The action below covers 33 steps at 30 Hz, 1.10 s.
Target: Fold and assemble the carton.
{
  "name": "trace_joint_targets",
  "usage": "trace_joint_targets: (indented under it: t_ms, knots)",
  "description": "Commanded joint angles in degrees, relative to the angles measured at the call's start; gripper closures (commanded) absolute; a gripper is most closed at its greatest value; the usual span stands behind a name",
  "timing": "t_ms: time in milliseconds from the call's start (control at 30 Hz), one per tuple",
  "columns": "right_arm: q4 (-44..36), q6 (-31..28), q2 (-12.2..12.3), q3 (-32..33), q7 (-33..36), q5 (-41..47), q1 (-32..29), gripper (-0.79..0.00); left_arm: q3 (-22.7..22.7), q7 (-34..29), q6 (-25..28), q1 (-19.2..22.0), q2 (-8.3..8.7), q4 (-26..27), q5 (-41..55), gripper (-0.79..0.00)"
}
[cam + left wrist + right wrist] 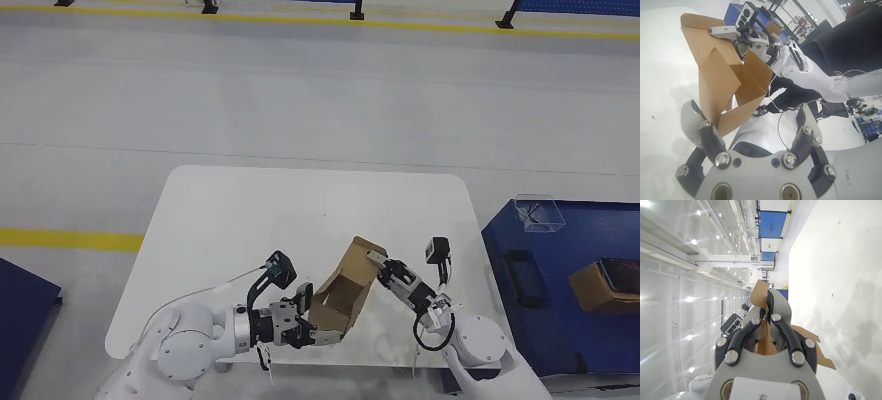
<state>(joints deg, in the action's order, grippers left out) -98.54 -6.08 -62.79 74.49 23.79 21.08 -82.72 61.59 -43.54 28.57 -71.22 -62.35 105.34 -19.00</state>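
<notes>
Over smooth table (250, 220), right hand (766, 306) pinches brown, seemingly corrugated carton (345, 290).

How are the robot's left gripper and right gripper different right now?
The grey-and-black left gripper has its jaws spread wide, gripping nothing; the matching right gripper has its jaws pinched shut on a flap of the brown cardboard carton. The left is at the carton's nearer end, the right at its farther end. Both are built alike.

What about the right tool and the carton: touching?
Touching. Right wrist view shows the right tool shut on the carton, cardboard pinched between its fingers.
</notes>
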Motion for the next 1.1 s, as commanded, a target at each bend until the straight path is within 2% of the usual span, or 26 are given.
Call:
trace_joint_targets:
  t_ms: [0, 133, 233, 333, 433, 567, 767, 900, 967, 1067]
  knots:
    - [0.0, 0.0, 0.0, 0.0, 0.0, 0.0, 0.0, 0.0, 0.0, 0.0, 0.0, 0.0, -0.01, 0.0, 0.0, -0.785]
    - [0.0, 0.0, 0.0, 0.0, -0.2, 0.3, 0.0, 0.0, 0.0, 0.0, 0.0, 0.0, -0.01, 0.0, 0.0, -0.785]
    - [1.4, 1.9, -0.4, 1.2, 0.6, 9.3, 0.5, 0.0, 1.6, 3.1, -1.3, -0.9, 0.17, 1.2, -3.6, -0.785]
    - [3.7, 4.8, -0.5, 3.8, 2.5, 18.6, 1.7, 0.0, 4.3, 9.0, -0.7, -4.9, 0.62, 4.3, -7.6, -0.785]
    - [6.6, 10.0, -0.6, 5.8, 4.8, 26.5, 3.0, 0.0, 7.7, 15.4, -3.1, -9.5, 1.09, 7.9, -16.5, -0.785]
    - [10.3, 16.9, -0.8, 7.1, 6.3, 35.9, 5.1, 0.0, 10.3, 25.2, -12.3, -15.3, 1.31, 13.5, -34.8, -0.785]
    - [16.0, 27.8, -1.3, 6.6, 11.3, 47.5, 8.5, 0.0, 6.8, 33.6, -22.7, -20.1, 1.16, 17.8, -60.6, -0.785]
    - [19.6, 33.9, -1.7, 5.1, 13.5, 52.6, 10.6, 0.0, 2.0, 37.9, -30.2, -20.7, 0.57, 17.5, -74.2, -0.785]
    - [21.1, 36.1, -1.9, 4.2, 14.4, 54.2, 11.5, 0.0, -0.2, 39.2, -35.7, -20.8, 0.16, 16.9, -81.7, -0.785]
    - [22.5, 38.1, -2.2, 2.7, 15.3, 55.6, 12.5, 0.0, -4.4, 40.5, -38.6, -20.5, -0.51, 16.4, -87.4, -0.785]
